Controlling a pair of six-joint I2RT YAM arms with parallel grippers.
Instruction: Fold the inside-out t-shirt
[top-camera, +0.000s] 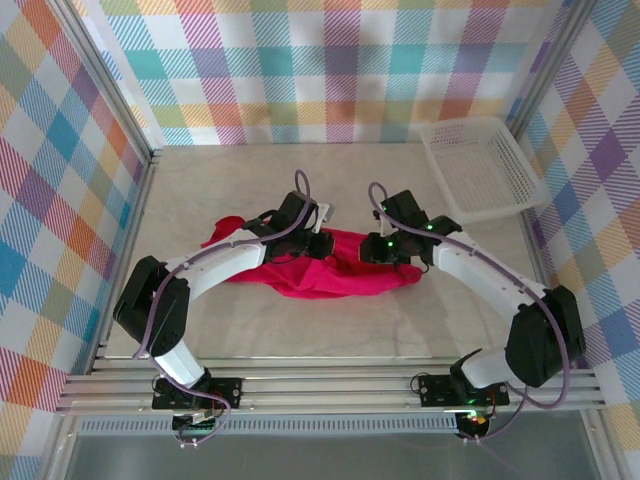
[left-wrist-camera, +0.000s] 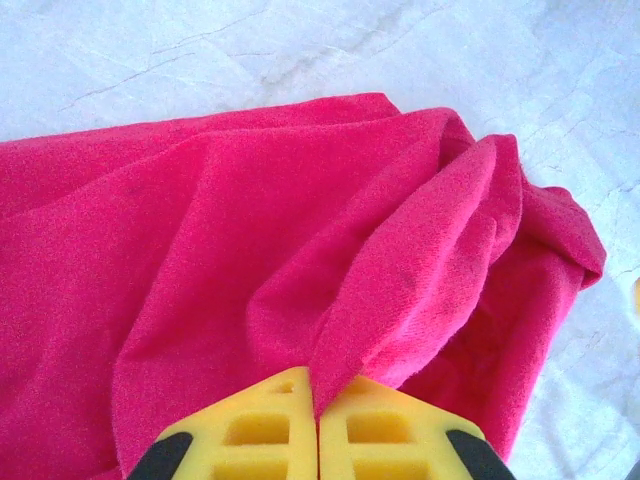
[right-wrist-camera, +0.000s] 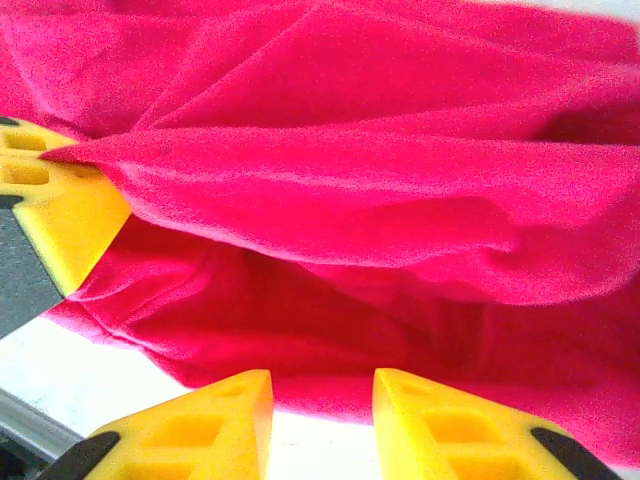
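Left tool (left-wrist-camera: 318, 428), yellow pads: pressed together, clamped on raised fold of crimson soft-fabric t-shirt (left-wrist-camera: 250, 250). Right tool (right-wrist-camera: 322, 405): yellow pads apart, nothing between, just beside t-shirt edge. T-shirt bunched mid pale marbled surface (top-camera: 400, 330), between both arms. White plastic mesh basket (top-camera: 480, 170) at far right corner.
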